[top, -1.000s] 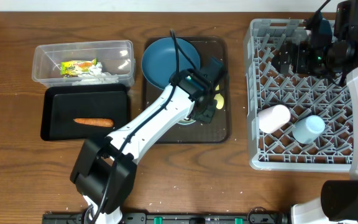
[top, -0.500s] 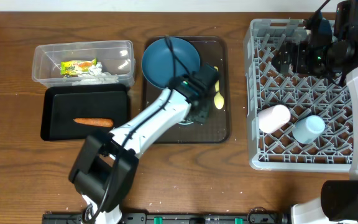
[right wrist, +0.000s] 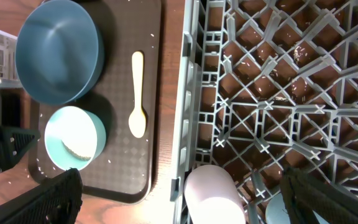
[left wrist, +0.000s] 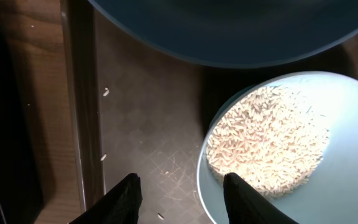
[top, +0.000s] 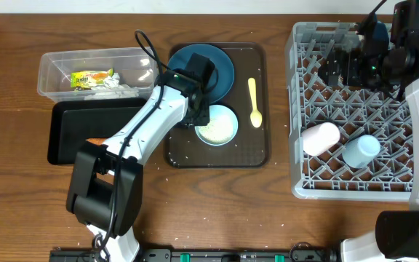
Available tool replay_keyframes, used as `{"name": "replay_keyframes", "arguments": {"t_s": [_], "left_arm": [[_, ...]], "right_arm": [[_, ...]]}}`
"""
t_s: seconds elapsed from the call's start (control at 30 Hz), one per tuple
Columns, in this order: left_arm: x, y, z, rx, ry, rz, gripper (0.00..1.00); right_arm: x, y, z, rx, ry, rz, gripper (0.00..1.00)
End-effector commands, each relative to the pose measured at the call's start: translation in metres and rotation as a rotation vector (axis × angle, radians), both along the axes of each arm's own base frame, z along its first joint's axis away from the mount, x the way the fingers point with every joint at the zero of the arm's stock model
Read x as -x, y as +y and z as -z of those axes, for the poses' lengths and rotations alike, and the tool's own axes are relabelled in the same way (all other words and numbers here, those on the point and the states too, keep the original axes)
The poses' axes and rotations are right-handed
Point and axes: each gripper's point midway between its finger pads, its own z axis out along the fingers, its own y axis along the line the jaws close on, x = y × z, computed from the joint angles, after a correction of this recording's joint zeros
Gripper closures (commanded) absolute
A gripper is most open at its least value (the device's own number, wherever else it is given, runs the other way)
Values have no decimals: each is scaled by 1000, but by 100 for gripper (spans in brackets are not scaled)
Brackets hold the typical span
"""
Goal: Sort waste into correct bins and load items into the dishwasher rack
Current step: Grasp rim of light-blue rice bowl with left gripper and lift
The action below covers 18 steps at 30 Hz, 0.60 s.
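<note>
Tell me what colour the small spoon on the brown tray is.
The spoon is plain pale yellow, with no pattern. The right wrist view shows it best.

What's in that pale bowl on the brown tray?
A heap of white rice grains lies toward one side of the bowl; the rest of its inside is bare. Anything beneath the heap is covered, so I cannot tell.

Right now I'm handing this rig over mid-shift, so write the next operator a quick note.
Left end effector: open, empty, at the bowl's rim.
Right end effector: open, empty, over the rack.
Done: wrapper and paper in the clear tub; carrot in the black tray; pinkish cup and blue cup in the rack.
To do: bin the bowl's rice; rack the bowl, plate and spoon, now on the brown tray.
</note>
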Motion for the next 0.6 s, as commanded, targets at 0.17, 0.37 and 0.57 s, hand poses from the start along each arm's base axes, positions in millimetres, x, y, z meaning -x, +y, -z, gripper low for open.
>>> {"name": "replay_keyframes", "arguments": {"t_s": [0.17,0.37,0.57], "left_arm": [[6,-25,2,69,3,91,55],[24,-86,-2,96,-56,314,55],[35,-107,0,45,-90,388,54]], "right_arm": [[0,-2,-9,2,-22,17,1],[0,-2,-9,2,-22,17,1],[0,-2,-9,2,-21,17,1]]}}
